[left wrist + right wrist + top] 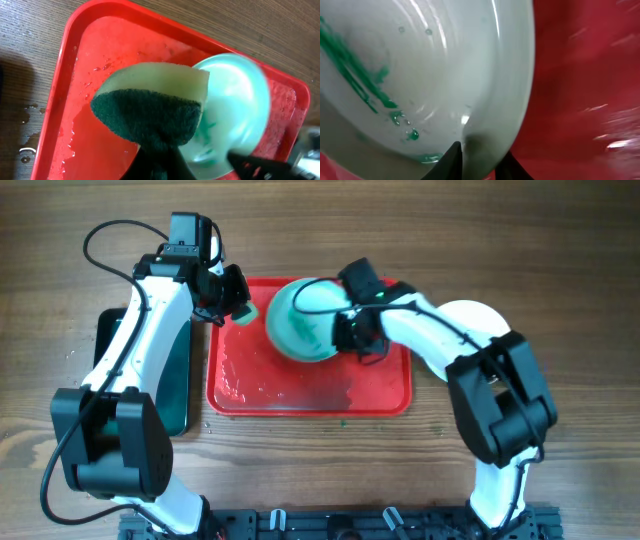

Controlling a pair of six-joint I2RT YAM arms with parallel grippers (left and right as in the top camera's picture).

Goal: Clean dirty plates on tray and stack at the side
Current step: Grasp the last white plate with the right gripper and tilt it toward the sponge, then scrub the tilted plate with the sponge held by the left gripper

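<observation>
The left arm rises from the near edge of the tabletop and bends over the black tray, which holds dark green liquid. Its left claw hangs at the far left corner of the red tray. The right arm arches in from the other side and folds back toward the middle of the tray, where the right claw pinches the rim of a pale turquoise plate. The plate lies nearly flat over the tray. Under that arm's forearm, just beside the tray, lies a whitish second plate, mostly covered.

The left wrist view shows what the overhead barely does: the left claw is clamped on a sponge, pale foam above a dark green scouring face. The plate lies just beside it with green smears low on its face. Whether sponge and plate touch is unclear. Droplets and a wet film cover the tray floor, and small puddles sit on the wood beside it.

The right wrist view is very close. The right claw is closed narrowly over the plate's edge. Green streaks and beads of water cross the plate, with the red tray blurred behind.
</observation>
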